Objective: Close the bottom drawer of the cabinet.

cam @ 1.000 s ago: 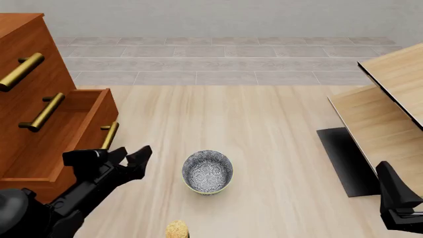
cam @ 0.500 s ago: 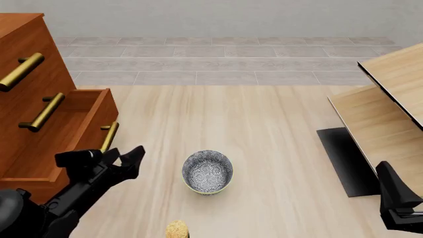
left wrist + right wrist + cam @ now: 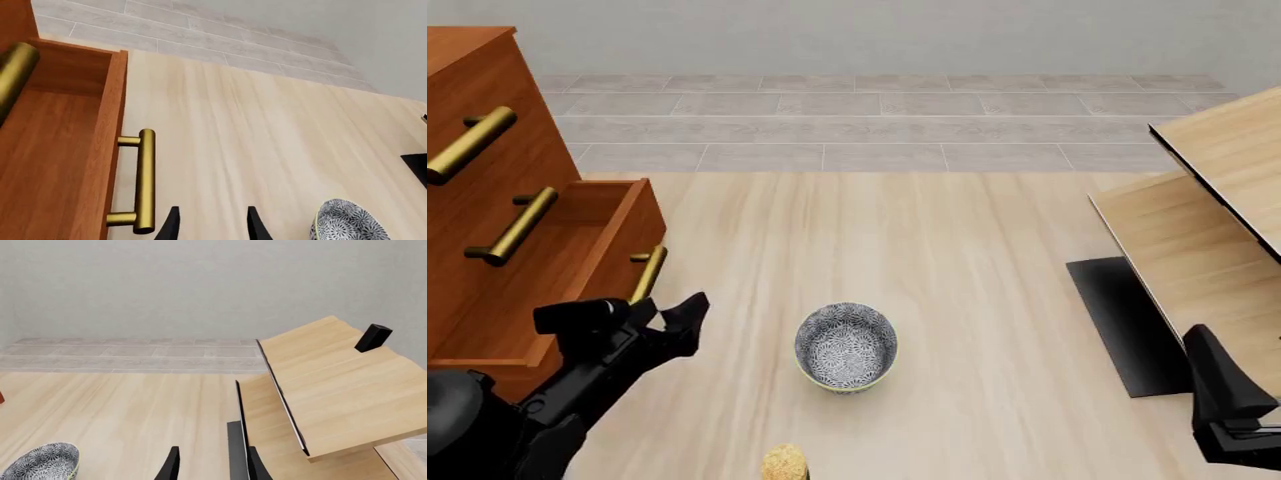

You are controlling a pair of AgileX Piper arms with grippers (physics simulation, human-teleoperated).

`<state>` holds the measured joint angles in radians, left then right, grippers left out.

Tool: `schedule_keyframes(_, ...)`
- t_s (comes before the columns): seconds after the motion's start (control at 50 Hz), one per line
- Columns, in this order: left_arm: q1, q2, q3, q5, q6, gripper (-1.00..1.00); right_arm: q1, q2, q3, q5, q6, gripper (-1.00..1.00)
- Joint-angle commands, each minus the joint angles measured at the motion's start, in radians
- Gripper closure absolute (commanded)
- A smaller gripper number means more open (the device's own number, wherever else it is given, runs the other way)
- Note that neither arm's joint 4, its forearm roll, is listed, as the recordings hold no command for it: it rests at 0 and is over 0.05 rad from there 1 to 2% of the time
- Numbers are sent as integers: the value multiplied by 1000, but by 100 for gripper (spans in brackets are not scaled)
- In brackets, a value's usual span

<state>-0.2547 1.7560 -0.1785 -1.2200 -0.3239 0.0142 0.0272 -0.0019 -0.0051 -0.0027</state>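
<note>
Cabinet (image 3: 487,180) at far left. Bottom drawer (image 3: 561,270) stands pulled out toward the right, its handle (image 3: 649,272) on the right-facing front. Left gripper (image 3: 641,318) just near of that handle, right of the drawer front. Bowl (image 3: 846,346) on the floor right of the gripper, apart from it. Pale furniture (image 3: 1201,220) at far right. Right gripper (image 3: 1228,410) near right corner.

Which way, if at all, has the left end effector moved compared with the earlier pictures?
Yes. The left end effector has shifted left, toward the bottom drawer and away from the unmoved bowl.
</note>
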Motion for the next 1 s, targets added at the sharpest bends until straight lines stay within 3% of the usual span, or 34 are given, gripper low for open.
schedule_keyframes(0.02,37,34,-18,0,22,-100,2,7,1,-7,2,-100)
schedule_keyframes(1.0,166,13,9,0,84,-100,-8,8,0,-13,19,-100)
